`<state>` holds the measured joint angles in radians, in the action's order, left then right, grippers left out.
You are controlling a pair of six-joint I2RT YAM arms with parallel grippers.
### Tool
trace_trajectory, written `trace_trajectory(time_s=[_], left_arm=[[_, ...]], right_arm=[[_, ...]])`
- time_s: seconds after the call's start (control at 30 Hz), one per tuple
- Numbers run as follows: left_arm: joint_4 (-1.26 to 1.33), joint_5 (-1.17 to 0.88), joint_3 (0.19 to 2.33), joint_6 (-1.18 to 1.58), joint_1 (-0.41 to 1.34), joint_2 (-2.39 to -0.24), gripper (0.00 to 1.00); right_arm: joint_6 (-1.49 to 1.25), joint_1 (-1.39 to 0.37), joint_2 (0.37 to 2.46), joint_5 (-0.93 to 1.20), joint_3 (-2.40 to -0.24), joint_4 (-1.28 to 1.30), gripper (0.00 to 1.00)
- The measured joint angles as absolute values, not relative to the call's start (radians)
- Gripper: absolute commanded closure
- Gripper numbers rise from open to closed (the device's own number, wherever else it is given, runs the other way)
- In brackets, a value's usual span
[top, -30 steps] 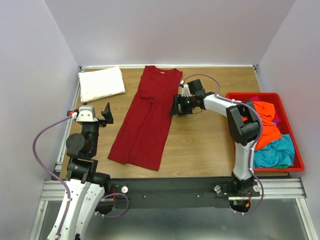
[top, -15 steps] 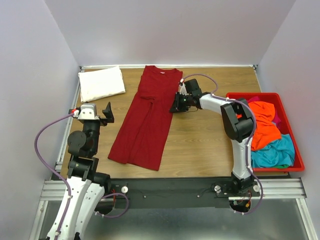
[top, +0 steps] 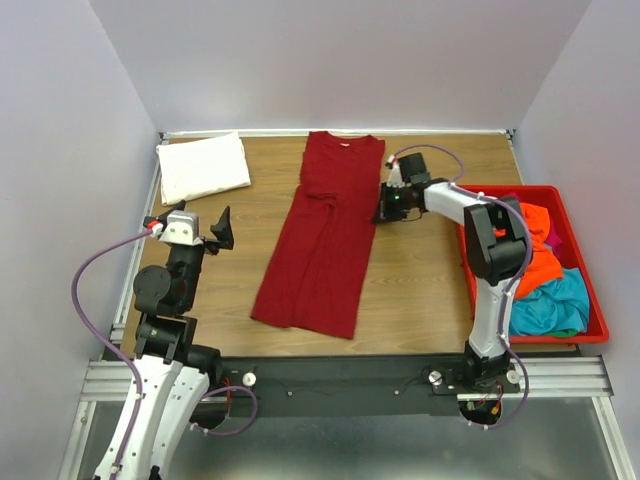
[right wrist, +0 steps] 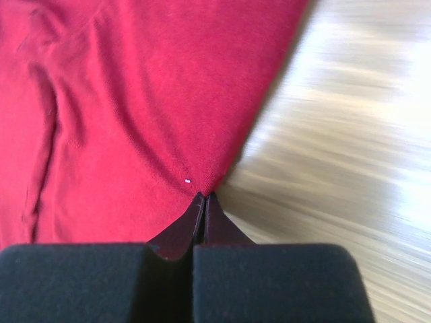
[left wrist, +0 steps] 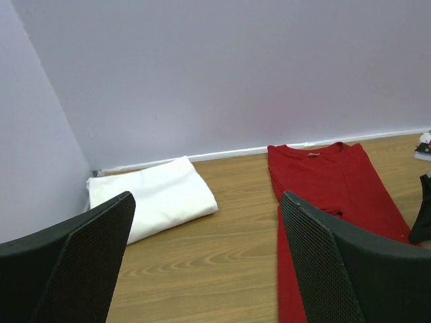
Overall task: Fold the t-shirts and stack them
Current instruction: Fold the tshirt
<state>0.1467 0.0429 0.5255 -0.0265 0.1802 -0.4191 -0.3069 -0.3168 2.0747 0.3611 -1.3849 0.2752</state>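
A dark red t-shirt (top: 325, 250) lies lengthwise on the wooden table, sleeves folded in, collar at the far edge. My right gripper (top: 385, 205) is down at its right edge near the sleeve. The right wrist view shows the jaws (right wrist: 204, 196) shut, pinching the hem of the red cloth (right wrist: 135, 101). A folded white t-shirt (top: 203, 166) rests at the far left corner. My left gripper (top: 215, 235) hovers open above the table's left side, holding nothing; through its wide fingers (left wrist: 207, 202) I see the white t-shirt (left wrist: 151, 202) and the red t-shirt (left wrist: 323, 175).
A red plastic bin (top: 590, 300) stands at the right edge, holding crumpled orange (top: 530, 250), teal (top: 550, 300) and magenta (top: 548, 235) t-shirts. Grey walls enclose the table on three sides. Bare wood (top: 420, 280) shows between the red t-shirt and the bin.
My right gripper closed on the red t-shirt's right edge and pulled it rightward; the whole t-shirt has slid right. The left arm has barely moved.
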Motion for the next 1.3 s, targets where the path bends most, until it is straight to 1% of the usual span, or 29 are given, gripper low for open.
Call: trace_trajectory(time_s=[0.03, 0.07, 0.1, 0.17, 0.2, 0.23, 0.3, 0.33, 0.43, 0.57, 0.6, 0.63, 0.7, 0.73, 0.77, 0.8, 0.87, 0.9, 1.03, 1.13, 1.3], left_arm=[[0.152, 0.026, 0.524, -0.027, 0.18, -0.418, 0.04], [0.159, 0.002, 0.522, -0.027, 0.18, -0.418, 0.04], [0.165, -0.022, 0.519, -0.027, 0.18, -0.418, 0.04], [0.178, -0.069, 0.514, -0.027, 0.181, -0.42, 0.05], [0.184, -0.097, 0.513, -0.027, 0.181, -0.424, 0.05], [0.193, -0.125, 0.511, -0.027, 0.183, -0.429, 0.05], [0.21, -0.181, 0.507, -0.027, 0.188, -0.447, 0.09], [0.222, -0.211, 0.505, -0.027, 0.193, -0.458, 0.09], [0.255, -0.271, 0.493, -0.032, 0.23, -0.508, 0.09], [0.272, -0.314, 0.476, -0.072, 0.323, -0.571, 0.09], [0.27, -0.318, 0.476, -0.088, 0.348, -0.582, 0.09], [0.265, -0.326, 0.476, -0.124, 0.373, -0.592, 0.07], [0.252, -0.342, 0.478, -0.203, 0.437, -0.603, 0.05], [0.235, -0.352, 0.482, -0.252, 0.458, -0.605, 0.02], [0.212, -0.363, 0.489, -0.301, 0.479, -0.607, 0.02], [0.191, -0.371, 0.496, -0.352, 0.493, -0.609, 0.02], [0.15, -0.375, 0.51, -0.441, 0.518, -0.611, 0.02], [0.136, -0.376, 0.514, -0.474, 0.529, -0.611, 0.02], [0.056, -0.377, 0.516, -0.63, 0.573, -0.613, 0.03], [-0.023, -0.376, 0.517, -0.718, 0.641, -0.624, 0.06], [-0.197, -0.359, 0.514, -0.838, 0.76, -0.632, 0.08]], right_arm=[[-0.285, -0.291, 2.071, 0.361, -1.388, 0.297, 0.91], [-0.253, -0.258, 2.065, 0.36, -1.39, 0.328, 0.88], [-0.231, -0.231, 2.062, 0.361, -1.395, 0.355, 0.79], [-0.169, -0.178, 2.059, 0.353, -1.415, 0.417, 0.71], [-0.138, -0.155, 2.054, 0.342, -1.425, 0.447, 0.63], [-0.11, -0.143, 2.053, 0.334, -1.431, 0.467, 0.51], [-0.049, -0.113, 2.041, 0.312, -1.441, 0.516, 0.45], [-0.009, -0.105, 2.033, 0.302, -1.448, 0.548, 0.38], [0.134, -0.103, 2.004, 0.314, -1.47, 0.632, 0.37], [0.38, -0.105, 1.922, 0.439, -1.51, 0.797, 0.33], [0.433, -0.106, 1.897, 0.47, -1.51, 0.83, 0.32], [0.493, -0.109, 1.866, 0.508, -1.502, 0.86, 0.29], [0.607, -0.123, 1.776, 0.578, -1.447, 0.9, 0.27], [0.669, -0.136, 1.724, 0.605, -1.406, 0.922, 0.16], [0.704, -0.15, 1.689, 0.621, -1.377, 0.932, 0.06], [0.763, -0.191, 1.624, 0.639, -1.31, 0.934, 0.0], [0.824, -0.261, 1.536, 0.654, -1.216, 0.92, 0.0], [0.855, -0.341, 1.443, 0.663, -1.106, 0.889, 0.0], [0.892, -0.526, 1.228, 0.687, -0.892, 0.831, 0.0], [0.891, -0.597, 1.203, 0.685, -0.828, 0.749, 0.0], [0.867, -0.745, 1.203, 0.594, -0.687, 0.624, 0.01]])
